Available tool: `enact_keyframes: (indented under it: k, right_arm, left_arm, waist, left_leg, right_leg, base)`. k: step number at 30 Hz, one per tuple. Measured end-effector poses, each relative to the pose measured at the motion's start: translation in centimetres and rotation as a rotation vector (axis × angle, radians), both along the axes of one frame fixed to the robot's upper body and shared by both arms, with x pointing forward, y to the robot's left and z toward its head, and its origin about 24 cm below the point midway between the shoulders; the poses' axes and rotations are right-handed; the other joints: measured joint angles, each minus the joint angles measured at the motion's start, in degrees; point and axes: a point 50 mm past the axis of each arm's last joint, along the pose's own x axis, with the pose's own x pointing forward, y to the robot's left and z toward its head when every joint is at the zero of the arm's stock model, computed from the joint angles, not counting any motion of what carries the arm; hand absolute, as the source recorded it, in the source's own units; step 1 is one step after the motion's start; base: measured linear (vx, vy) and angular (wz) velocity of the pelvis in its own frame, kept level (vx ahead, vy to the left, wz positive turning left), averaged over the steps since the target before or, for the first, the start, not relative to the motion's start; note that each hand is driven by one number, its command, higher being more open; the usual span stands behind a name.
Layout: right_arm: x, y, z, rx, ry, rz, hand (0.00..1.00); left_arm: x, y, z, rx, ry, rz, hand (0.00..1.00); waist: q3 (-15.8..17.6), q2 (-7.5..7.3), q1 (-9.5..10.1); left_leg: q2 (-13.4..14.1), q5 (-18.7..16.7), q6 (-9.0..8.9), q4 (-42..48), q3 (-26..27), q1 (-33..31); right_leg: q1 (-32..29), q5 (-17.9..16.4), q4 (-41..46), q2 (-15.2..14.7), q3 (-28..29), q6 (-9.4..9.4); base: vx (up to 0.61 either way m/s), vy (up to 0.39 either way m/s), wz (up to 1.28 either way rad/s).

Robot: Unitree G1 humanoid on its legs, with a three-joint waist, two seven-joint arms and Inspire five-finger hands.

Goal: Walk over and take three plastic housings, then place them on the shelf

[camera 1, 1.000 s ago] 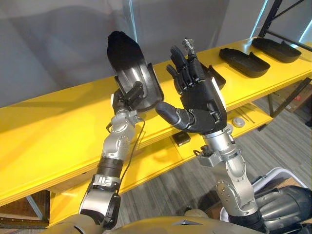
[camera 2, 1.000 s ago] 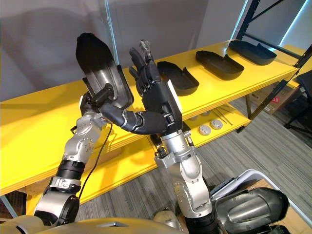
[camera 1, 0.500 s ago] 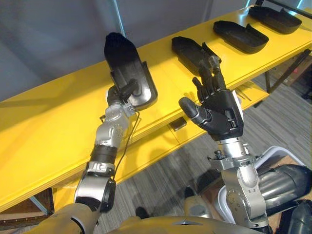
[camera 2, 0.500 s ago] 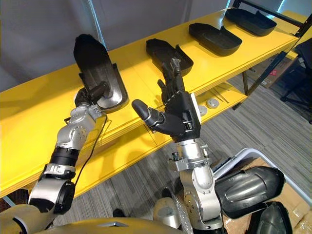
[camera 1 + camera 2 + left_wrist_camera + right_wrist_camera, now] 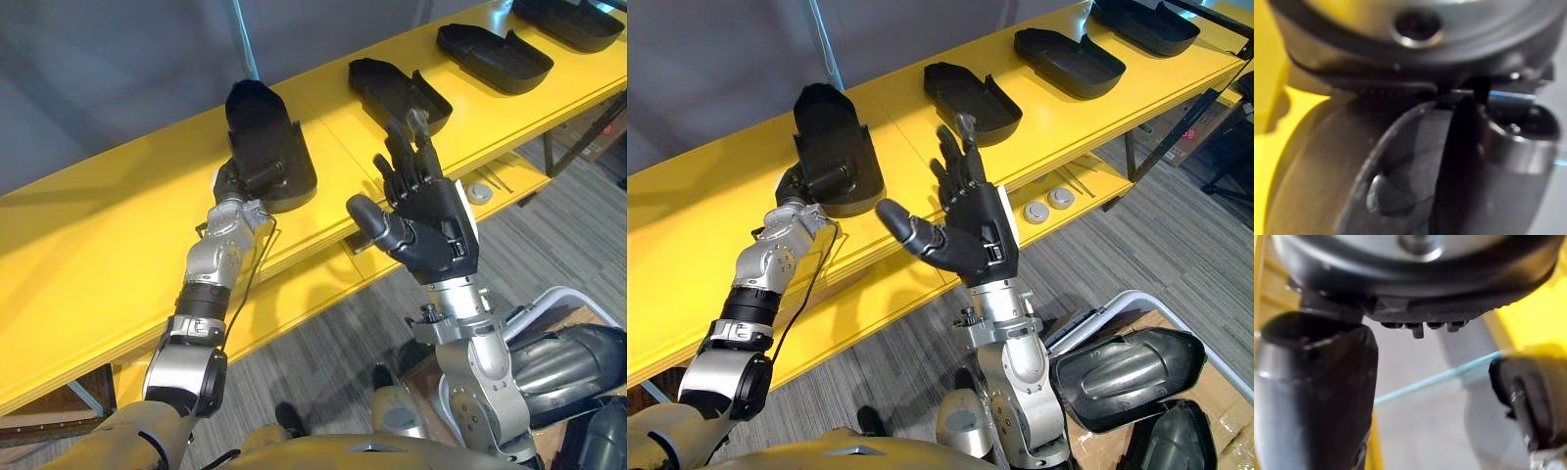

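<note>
A black plastic housing (image 5: pixel 263 137) lies hollow side up on the yellow shelf (image 5: pixel 88 245). My left hand (image 5: pixel 240 186) is opening at its near end, with the thumb hooked inside the rim; the housing's grey inner wall (image 5: pixel 1317 166) shows close up in the left wrist view. My right hand (image 5: pixel 428 220) is raised in front of the shelf edge, open, with its fingers spread and nothing in it. Three more black housings (image 5: pixel 397 90) (image 5: pixel 493 54) (image 5: pixel 576 15) lie in a row further right on the shelf.
A lower yellow shelf carries small round metal parts (image 5: pixel 1036 211) and thin rods. At the lower right, a white-rimmed bin on the grey floor holds more black housings (image 5: pixel 1127 377). The shelf's left stretch is bare yellow board.
My left hand has brought the housing down from a raised, tilted pose to lie flat on the shelf. The right hand has drawn back a little from the housing, still open.
</note>
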Motion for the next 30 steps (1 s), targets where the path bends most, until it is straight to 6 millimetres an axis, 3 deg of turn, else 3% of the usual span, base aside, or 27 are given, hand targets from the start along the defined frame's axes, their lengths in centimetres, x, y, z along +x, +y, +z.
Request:
enact_keyframes:
  k: [1, 2, 4, 7, 10, 13, 22, 26, 30]
  right_arm:
    - [0.5, -1.9, -2.2, -0.010, 0.120, -0.137, 1.00]
    - [0.5, -2.5, -2.8, -0.011, 0.152, -0.174, 1.00]
    - [-0.5, -6.1, -5.7, -0.023, 0.313, -0.370, 1.00]
    - [-2.1, -8.5, -6.5, -0.042, 0.366, -0.483, 1.00]
    - [-2.3, -8.2, -6.8, -0.116, 0.417, -0.447, 1.00]
    - [-2.4, -7.2, -8.8, -0.203, 0.553, -0.358, 1.00]
    - [-4.5, -4.8, -15.7, -0.205, 0.916, -0.166, 1.00]
    - [-5.1, -4.7, -18.1, -0.211, 1.028, -0.158, 1.00]
    - [-6.0, -4.9, -20.0, -0.185, 1.109, -0.184, 1.00]
  left_arm:
    - [0.0, 0.0, 0.1, -0.001, -0.002, -0.003, 1.00]
    - [0.0, 0.0, 0.1, 0.002, -0.003, -0.006, 1.00]
    - [0.0, 0.5, 0.5, -0.004, -0.004, -0.020, 1.00]
    - [0.0, 1.9, 1.0, 0.033, -0.009, -0.002, 1.00]
    - [0.1, 3.0, 1.6, 0.066, -0.009, 0.017, 1.00]
    - [0.8, 2.9, 2.6, 0.061, -0.016, 0.000, 1.00]
    - [1.3, 1.7, 3.7, 0.084, -0.033, -0.059, 1.00]
    - [1.5, 1.5, 3.9, 0.097, -0.040, -0.071, 1.00]
    - [1.6, 1.1, 3.6, 0.109, -0.040, -0.085, 1.00]
  waist:
    - [0.04, -0.06, 0.00]
    - [0.05, -0.08, 0.01]
    - [0.53, -0.13, -0.07]
    - [1.52, -0.64, -1.13]
    - [2.05, -1.54, -1.54]
    - [2.59, -2.43, -1.91]
    - [2.64, -3.51, -1.38]
    - [2.59, -3.78, -1.48]
    - [2.05, -4.67, -1.46]
  left_leg:
    - [-0.02, -0.03, 0.02, 0.00, 0.27, -0.01]
    - [-0.03, -0.05, 0.04, 0.00, 0.31, -0.02]
    - [-0.02, -0.23, 0.08, 0.14, 0.64, 0.05]
    - [0.43, -0.42, -0.04, 0.60, 1.90, 0.19]
    - [1.52, -0.55, -0.11, 1.32, 4.22, 0.28]
    - [2.39, 0.97, -0.12, 0.84, 6.97, 0.06]
    - [1.52, 4.15, -0.38, -3.35, 4.81, 0.25]
    - [0.60, 6.52, 0.04, -6.77, 3.80, 1.38]
    - [0.35, 6.68, 0.26, -6.78, 3.17, 1.63]
  right_leg:
    - [0.01, 0.09, -0.10, -0.09, 0.04, 0.10]
    - [0.02, 0.10, -0.10, -0.12, 0.04, 0.11]
    - [0.14, 0.19, -0.12, -0.20, 0.10, 0.19]
    - [0.19, 0.54, -0.24, -0.04, 0.55, 0.18]
    - [0.30, 1.34, -1.32, 0.50, 1.28, 0.38]
    - [0.30, 1.85, -2.22, 0.43, 0.36, 0.78]
    - [0.65, 2.77, -3.36, 0.46, -1.38, 0.74]
    - [0.80, 2.80, -3.37, 0.47, -2.04, 0.69]
    - [1.32, 2.82, -3.42, 0.39, -2.44, 0.65]
  base:
    - [0.00, 0.000, 0.00]
    - [0.00, 0.000, 0.00]
    - [0.01, 0.000, -0.02]
    - [-0.01, -0.009, -0.10]
    - [-0.05, -0.036, -0.11]
    - [-0.06, -0.045, 0.16]
    - [-0.01, -0.008, 0.12]
    - [0.00, -0.005, 0.09]
    - [0.00, 0.000, 0.06]
